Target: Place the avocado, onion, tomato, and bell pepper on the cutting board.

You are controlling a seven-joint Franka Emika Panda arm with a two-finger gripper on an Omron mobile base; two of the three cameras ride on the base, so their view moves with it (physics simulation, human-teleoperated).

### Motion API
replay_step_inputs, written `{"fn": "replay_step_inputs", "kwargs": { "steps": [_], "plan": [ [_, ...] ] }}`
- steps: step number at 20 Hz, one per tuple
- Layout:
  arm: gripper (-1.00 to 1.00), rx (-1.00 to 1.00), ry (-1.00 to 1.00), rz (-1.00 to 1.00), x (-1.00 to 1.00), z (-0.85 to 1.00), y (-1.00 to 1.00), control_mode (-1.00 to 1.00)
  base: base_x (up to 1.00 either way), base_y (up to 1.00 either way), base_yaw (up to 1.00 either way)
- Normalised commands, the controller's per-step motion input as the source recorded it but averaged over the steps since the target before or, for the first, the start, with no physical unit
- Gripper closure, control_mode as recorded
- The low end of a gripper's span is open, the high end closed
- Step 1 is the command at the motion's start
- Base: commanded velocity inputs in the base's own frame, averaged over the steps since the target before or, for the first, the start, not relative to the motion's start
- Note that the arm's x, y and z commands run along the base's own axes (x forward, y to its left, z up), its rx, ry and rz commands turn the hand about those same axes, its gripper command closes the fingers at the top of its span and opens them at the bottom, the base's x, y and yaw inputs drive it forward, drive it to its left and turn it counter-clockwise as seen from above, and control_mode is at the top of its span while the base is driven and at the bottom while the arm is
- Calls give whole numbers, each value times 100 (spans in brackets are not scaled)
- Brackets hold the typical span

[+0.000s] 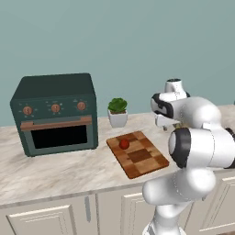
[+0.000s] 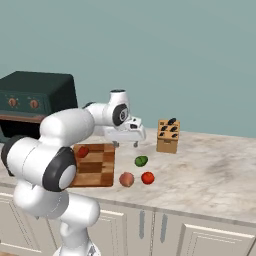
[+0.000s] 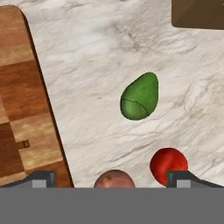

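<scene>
The checkered wooden cutting board [image 1: 142,158] [image 2: 97,167] [image 3: 19,109] lies on the counter with one round red item [image 1: 124,144] [image 2: 83,151] on it; tomato or bell pepper, I cannot tell. Right of the board the green avocado [image 2: 141,161] [image 3: 140,97] rests on the marble. The peach onion [image 2: 126,179] [image 3: 114,179] and a second red item [image 2: 147,177] [image 3: 168,164] sit nearer the counter's front edge. My gripper [image 2: 125,144] [image 3: 112,178] hangs open above the counter between board and avocado, holding nothing.
A dark green toaster oven [image 1: 55,114] stands at the left, with a potted plant [image 1: 118,111] beside it. Behind the avocado there is a wooden knife block [image 2: 168,135] [image 3: 199,13]. The marble counter [image 2: 215,170] stretches to the right.
</scene>
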Motion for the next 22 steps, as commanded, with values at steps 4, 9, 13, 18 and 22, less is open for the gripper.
{"fn": "replay_step_inputs", "kwargs": {
  "steps": [4,9,13,18,22],
  "plan": [
    [-100,3,0,0,0,-20,-37,-100,0,0,0],
    [-100,1,0,0,2,-15,-32,-100,0,0,0],
    [-100,0,0,0,14,-18,-27,-100,0,0,0],
    [-100,0,0,0,26,-16,-16,-100,0,0,0],
    [-100,0,0,0,32,-18,0,-100,0,0,0]
  ]
}}
